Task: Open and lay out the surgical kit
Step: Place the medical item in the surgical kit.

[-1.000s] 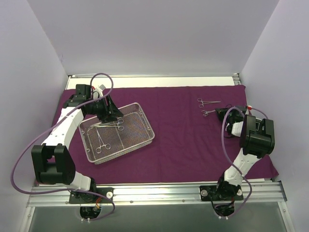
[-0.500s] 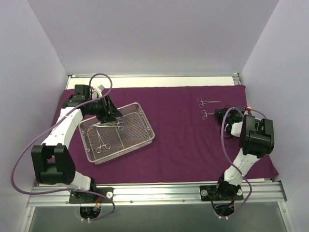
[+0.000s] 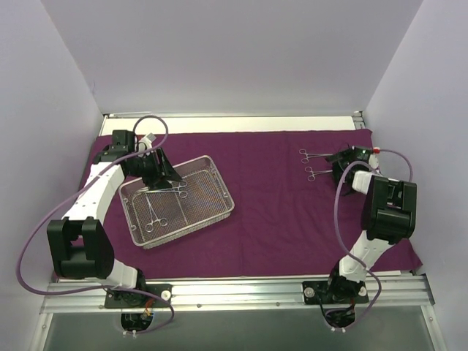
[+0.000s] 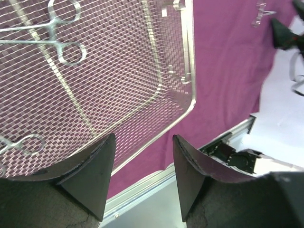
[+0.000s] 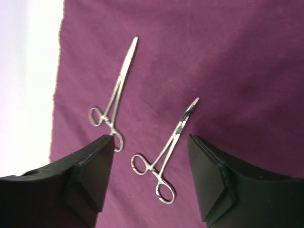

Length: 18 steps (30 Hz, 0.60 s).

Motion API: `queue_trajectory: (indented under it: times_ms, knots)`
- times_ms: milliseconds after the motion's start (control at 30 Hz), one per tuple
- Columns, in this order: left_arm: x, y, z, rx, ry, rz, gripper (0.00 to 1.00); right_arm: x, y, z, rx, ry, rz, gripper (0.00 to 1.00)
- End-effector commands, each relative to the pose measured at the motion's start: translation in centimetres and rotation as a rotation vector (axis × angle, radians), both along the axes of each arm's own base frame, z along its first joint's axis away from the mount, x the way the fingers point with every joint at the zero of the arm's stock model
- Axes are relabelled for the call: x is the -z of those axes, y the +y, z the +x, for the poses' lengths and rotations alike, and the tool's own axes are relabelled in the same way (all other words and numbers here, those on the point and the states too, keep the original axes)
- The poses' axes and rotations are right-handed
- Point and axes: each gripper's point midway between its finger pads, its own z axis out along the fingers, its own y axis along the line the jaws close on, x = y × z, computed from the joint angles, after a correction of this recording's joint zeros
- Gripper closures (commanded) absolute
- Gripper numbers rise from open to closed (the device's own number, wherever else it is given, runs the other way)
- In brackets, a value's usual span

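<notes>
The dark purple cloth (image 3: 278,212) lies spread flat over the table. The silver wire-mesh tray (image 3: 189,229) rests on its left half with two clamps inside (image 3: 178,190) (image 3: 153,216). My left gripper (image 3: 164,178) hovers over the tray's far side, open and empty; in the left wrist view (image 4: 144,137) the mesh and a clamp (image 4: 52,40) show beyond the fingers. Two more clamps lie on the cloth at the right (image 3: 311,154) (image 3: 316,172). My right gripper (image 3: 338,167) stands open just above them (image 5: 149,137). The nearer clamp (image 5: 172,141) lies loose between the fingers, the other (image 5: 118,85) to their left.
White walls close in the table on three sides. A metal rail (image 3: 234,289) runs along the near edge by the arm bases. The cloth's back edge and bare white table (image 5: 28,85) are close to the laid-out clamps.
My right gripper has gone from shut to open, leaving the second clamp on the cloth, and drawn a little toward the back. The left arm has barely moved.
</notes>
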Motion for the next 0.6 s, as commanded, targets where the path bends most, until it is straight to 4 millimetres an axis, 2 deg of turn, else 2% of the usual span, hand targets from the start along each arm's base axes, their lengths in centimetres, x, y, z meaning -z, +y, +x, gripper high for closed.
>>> queue_trajectory:
  times_ms: [0,67,200,333,367,400,433,567]
  knots:
    - [0.0,1.5,0.4,-0.032,0.017,0.077,0.39,0.5,-1.2,-3.8,0.004,0.247,-0.102,0.33]
    - [0.6,2.0,0.2,-0.05,0.041,0.104,0.39,-0.1,-1.1,-3.9,-0.009,0.25,-0.11,0.27]
    - [1.4,3.0,0.2,-0.083,0.083,0.167,0.36,-1.4,-0.5,-4.6,-0.049,0.282,-0.118,0.26]
    - [2.3,4.6,1.1,-0.146,0.121,0.254,0.35,-5.9,1.5,-4.0,-0.178,0.231,-0.201,0.26]
    - [3.0,5.2,1.5,-0.175,0.135,0.288,0.36,-6.8,2.2,-3.9,-0.215,0.224,-0.224,0.27]
    - [3.3,5.5,1.6,-0.214,0.155,0.293,0.36,-7.3,4.2,-4.4,-0.297,0.237,-0.26,0.27]
    - [3.8,5.7,1.8,-0.235,0.161,0.3,0.36,-9.1,5.3,-4.1,-0.331,0.202,-0.283,0.27]
    - [5.7,5.7,3.0,-0.314,0.184,0.325,0.37,-11.2,10.6,-5.7,-0.479,0.158,-0.335,0.27]
